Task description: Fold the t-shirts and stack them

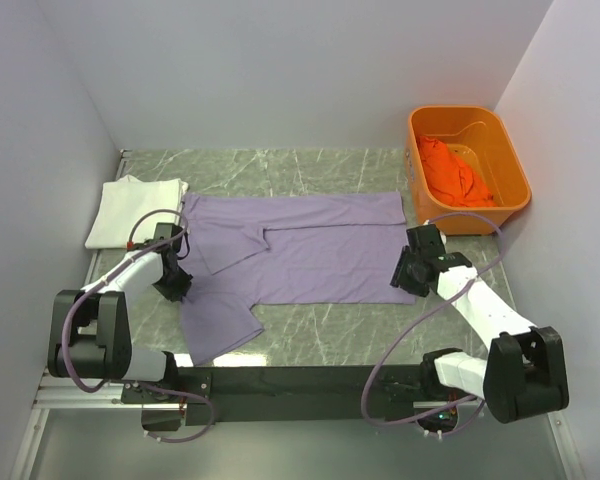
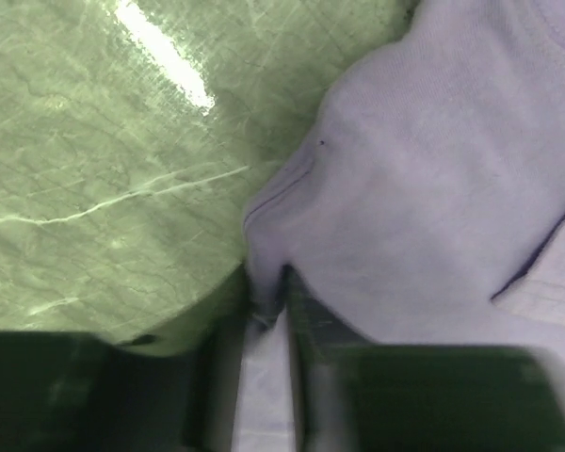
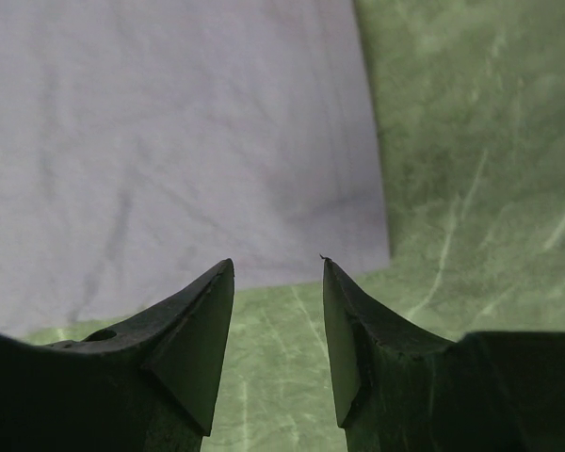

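Green marbled table (image 1: 320, 340), pale walls on three sides. Shirts: three. Tub: one. Arms: two.

Lavender t-shirt (image 1: 310, 250) lies flat mid-table, long axis left to right, collar end left, hem right. White t-shirt (image 1: 130, 210) sits folded at far left, just beside it. Orange tub (image 1: 500, 215) stands far right with the orange t-shirt (image 1: 452, 172) crumpled inside.

Left gripper (image 1: 175, 285) pinches a ridge of lavender cloth near the front sleeve. Right gripper (image 1: 405, 275) is spread and empty; the near hem corner lies just ahead of its tips. The right arm is the nearer one, so it likely grips there next.
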{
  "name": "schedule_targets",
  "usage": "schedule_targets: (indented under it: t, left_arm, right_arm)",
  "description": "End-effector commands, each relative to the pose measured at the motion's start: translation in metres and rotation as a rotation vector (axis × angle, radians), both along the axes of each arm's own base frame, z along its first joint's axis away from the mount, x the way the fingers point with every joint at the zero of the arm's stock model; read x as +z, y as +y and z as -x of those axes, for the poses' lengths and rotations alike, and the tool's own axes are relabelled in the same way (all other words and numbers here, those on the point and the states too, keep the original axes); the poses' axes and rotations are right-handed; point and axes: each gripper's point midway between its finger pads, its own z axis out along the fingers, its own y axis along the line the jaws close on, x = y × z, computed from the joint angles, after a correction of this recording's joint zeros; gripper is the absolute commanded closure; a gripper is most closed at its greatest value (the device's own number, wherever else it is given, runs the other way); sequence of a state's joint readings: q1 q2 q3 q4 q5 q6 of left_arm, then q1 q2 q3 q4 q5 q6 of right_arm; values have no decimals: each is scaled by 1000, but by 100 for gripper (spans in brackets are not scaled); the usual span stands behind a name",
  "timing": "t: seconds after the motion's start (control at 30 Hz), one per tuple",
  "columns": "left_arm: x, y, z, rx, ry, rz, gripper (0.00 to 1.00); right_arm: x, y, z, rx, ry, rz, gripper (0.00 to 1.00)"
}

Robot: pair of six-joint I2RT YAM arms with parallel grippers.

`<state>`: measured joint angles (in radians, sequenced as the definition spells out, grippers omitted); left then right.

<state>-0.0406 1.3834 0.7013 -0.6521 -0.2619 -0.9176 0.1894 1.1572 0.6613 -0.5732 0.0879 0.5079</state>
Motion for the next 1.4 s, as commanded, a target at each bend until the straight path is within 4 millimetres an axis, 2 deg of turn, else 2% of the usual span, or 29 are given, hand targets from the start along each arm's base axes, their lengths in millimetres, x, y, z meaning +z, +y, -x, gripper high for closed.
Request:
schedule_targets:
  t: [0.0, 0.13, 0.27, 0.5, 0.73, 0.83, 0.87, 0.93, 0.97, 1.03, 1.17, 1.23, 1.37]
  left_arm:
    - [-9, 3, 14, -5, 56, -14, 80]
    - [-8, -1, 12, -21, 50, -3, 99]
    - [-3, -5, 9, -38, 25, -6, 99]
    - [4, -9, 7, -45, -14, -9, 99]
    - [8, -4, 8, -19, -20, -32, 99]
    - [11, -2, 9, -7, -27, -39, 99]
    - [12, -2, 10, -2, -31, -41, 99]
    - [16, -3, 10, 4, -33, -27, 99]
    - [18, -3, 10, 7, -43, -20, 99]
    - [26, -2, 11, 22, -58, -3, 99]
    - [45, 0, 17, 43, -84, 10, 99]
    - [57, 1, 16, 45, -114, 9, 99]
    - [66, 14, 19, 47, -99, -37, 99]
  right_arm:
    - [-12, -11, 16, -46, 80, 16, 50]
    - [-19, -24, 25, -108, 116, 28, 50]
    - [-26, -33, 29, -152, 151, 36, 50]
    - [-40, -34, 25, -182, 183, -13, 51]
    - [-50, -34, 28, -176, 235, -24, 53]
    - [-51, -33, 28, -174, 242, -24, 62]
    - [-51, -33, 28, -172, 240, -25, 70]
    - [-49, -34, 27, -177, 234, -23, 80]
    - [-48, -35, 28, -180, 228, -18, 92]
    - [-41, -36, 27, -184, 201, -19, 100]
    - [-18, -34, 30, -188, 164, -35, 100]
    - [-5, -32, 26, -182, 127, -58, 100]
    - [10, -30, 14, -159, 99, -67, 100]
